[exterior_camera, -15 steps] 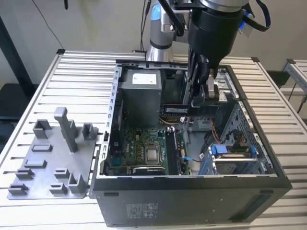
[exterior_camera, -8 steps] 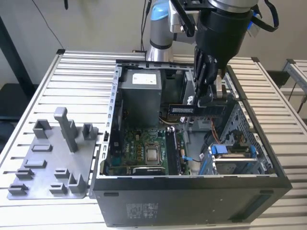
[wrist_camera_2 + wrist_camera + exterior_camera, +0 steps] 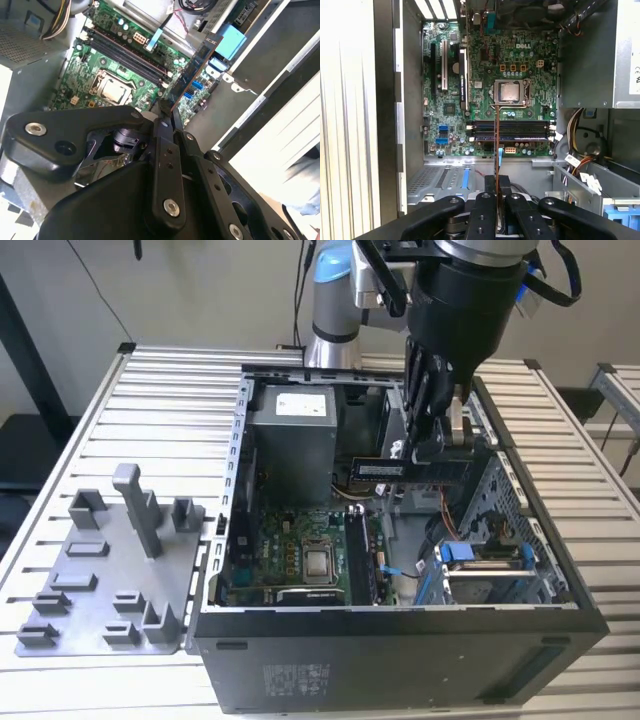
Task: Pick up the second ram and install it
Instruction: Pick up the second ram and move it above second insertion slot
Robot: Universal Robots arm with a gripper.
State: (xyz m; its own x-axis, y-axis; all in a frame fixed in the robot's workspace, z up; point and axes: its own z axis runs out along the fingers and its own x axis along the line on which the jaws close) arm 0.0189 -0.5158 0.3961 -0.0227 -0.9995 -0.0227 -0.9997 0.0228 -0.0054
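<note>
while the fingers (image 3: 420, 400) pinch it, the second ram (image 3: 425, 469), pale label (image 3: 378, 469) showing, hangs over the open case (image 3: 400, 670).

An open computer case (image 3: 400, 665) lay on the slatted table (image 3: 160, 410), and inside it were a green motherboard (image 3: 290, 535) and a grey power supply box (image 3: 292, 445). Just beside the case, on the exterior view's left, a grey fixture tray (image 3: 100, 605) with upright posts lay flat.

Exterior view looked down on the whole case (image 3: 400, 665) from farther off, both wrist views sat close over its motherboard (image 3: 535, 65) (image 3: 82, 75).
</note>
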